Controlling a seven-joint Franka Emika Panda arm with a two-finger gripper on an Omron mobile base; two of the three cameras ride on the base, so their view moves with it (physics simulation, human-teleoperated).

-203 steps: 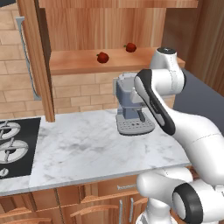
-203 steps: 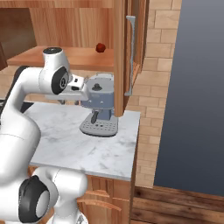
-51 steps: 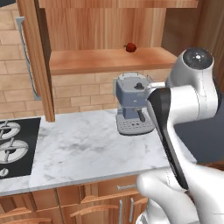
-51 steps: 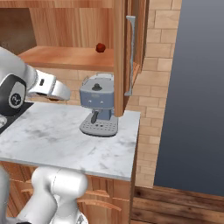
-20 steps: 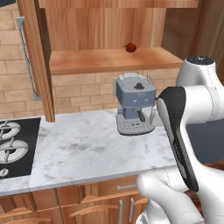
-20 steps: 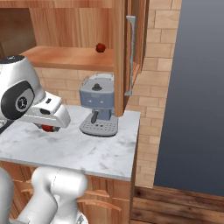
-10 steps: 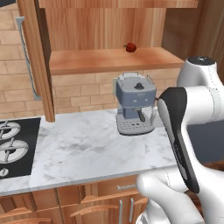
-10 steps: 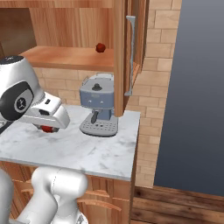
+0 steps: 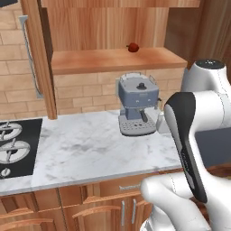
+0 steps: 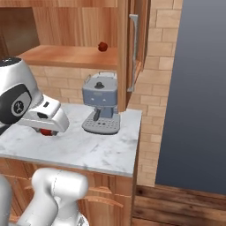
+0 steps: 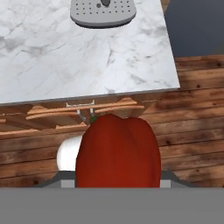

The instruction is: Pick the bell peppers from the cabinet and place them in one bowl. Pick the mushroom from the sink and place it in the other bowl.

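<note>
One red pepper [image 11: 117, 151] sits pinched in the jaws of the gripper [image 10: 46, 131], close against the hand camera, its green stem end just showing at the top edge; in the right base view a sliver of its red shows under the white hand, which hangs low above the marble surface [image 10: 88, 148] to the left of the coffee machine [image 10: 102, 108]. The jaws are closed on this pepper, and their tips show on either side of it in the hand view. The second pepper [image 9: 133, 47] rests on the plank shelf [image 9: 108, 59] of the cabinet [image 9: 99, 31], toward the right part of the shelf, lying on its side, and well apart from the held one; the right base view shows it [image 10: 102, 46] on the same shelf just left of the open cabinet door [image 10: 132, 48] with its long grey bar handle. The blue-grey coffee machine stands on the surface below the shelf, near the right end. In the hand view its grey perforated drip tray [image 11: 103, 12] lies at the top, with the surface's edge, wooden drawer fronts and plank floor below it. A black stovetop [image 9: 16, 149] occupies the left end of the surface in the left base view. The arm's white and dark links fill the lower right of that view.
</note>
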